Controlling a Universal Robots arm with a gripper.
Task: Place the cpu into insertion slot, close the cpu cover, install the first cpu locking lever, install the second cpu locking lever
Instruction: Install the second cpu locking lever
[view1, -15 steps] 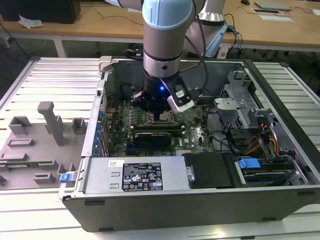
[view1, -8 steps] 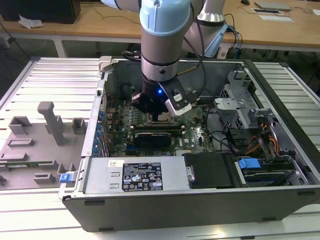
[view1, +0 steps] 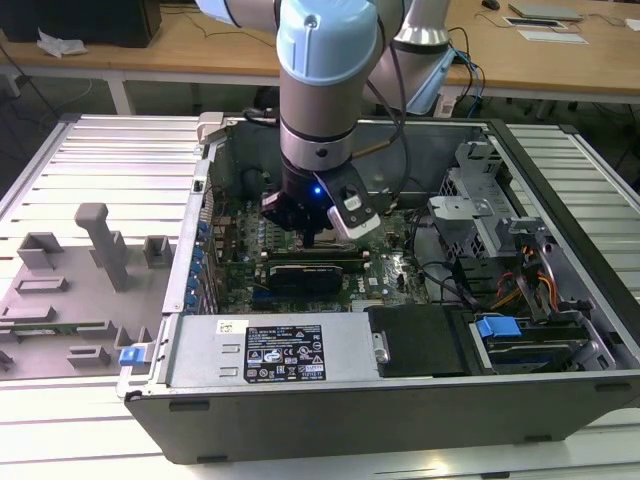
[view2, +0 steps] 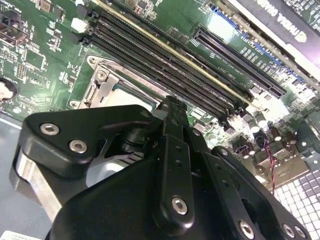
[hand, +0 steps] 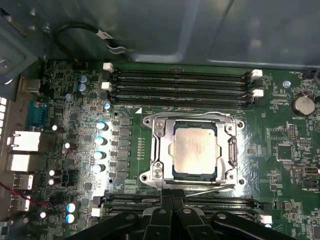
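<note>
Hovering gripper (hand: 172, 197) beside cpu cover (hand: 192, 120).

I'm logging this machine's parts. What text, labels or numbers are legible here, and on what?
Power supply sticker: print too small to read.
Graphics card: white lettering, cut off, not legible.
Cpu: no readable markings.
Motherboard: white print too small to read.

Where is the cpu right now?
In the first wrist view the cpu lies in its silver-rimmed socket on the motherboard, between two banks of memory slots, just beyond the gripper.
</note>
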